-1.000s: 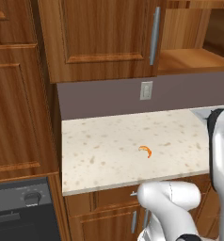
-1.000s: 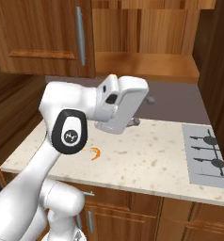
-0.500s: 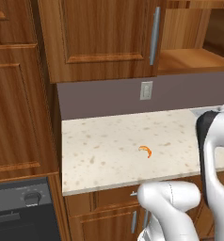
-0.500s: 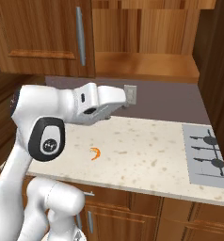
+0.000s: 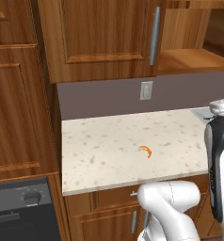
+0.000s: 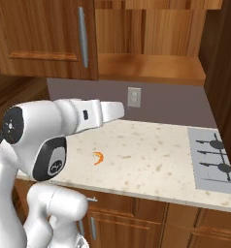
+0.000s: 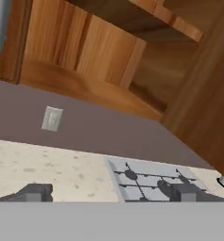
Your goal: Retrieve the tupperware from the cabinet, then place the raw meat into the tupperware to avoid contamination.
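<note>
My pincer point(image 7: 111, 194) stands released, its two dark tips point(image 7: 36, 193) wide apart at the bottom of the hand view with nothing between them. It looks slantwise over the far end of the worktop point(image 7: 48, 172) toward the hob point(image 7: 151, 181), whose black grates lie just beyond the tips. Behind these runs the grey back wall point(image 7: 109, 134) with a pale wall socket point(image 7: 52, 118), and above that the open part of the cabinet point(image 7: 85, 61): a light wood shelf point(image 7: 81, 87) and plank back. I cannot make out a tupperware on the part of that shelf that shows.

From the right base view, my forearm point(image 6: 88, 115) reaches level over the worktop toward the socket, well above the stone. From the left base view, my arm point(image 5: 220, 169) rises at the right edge, beside the worktop's front.

The meat point(image 5: 145, 150), a small orange crescent, lies alone on the speckled worktop, near the middle and a little toward the front edge, well apart from my pincer. In the right base view it lies below and just in front of my forearm.

The cabinet's closed door point(image 5: 104, 37) hangs over the left half of the worktop, with a long silver handle point(image 5: 154, 35) along its right side; the open shelf bay sits right of it. A tall wood panel point(image 5: 20, 89) stands left of the worktop, with a dark appliance point(image 5: 20, 209) below it. Drawers point(image 6: 137, 213) run under the worktop's front.
</note>
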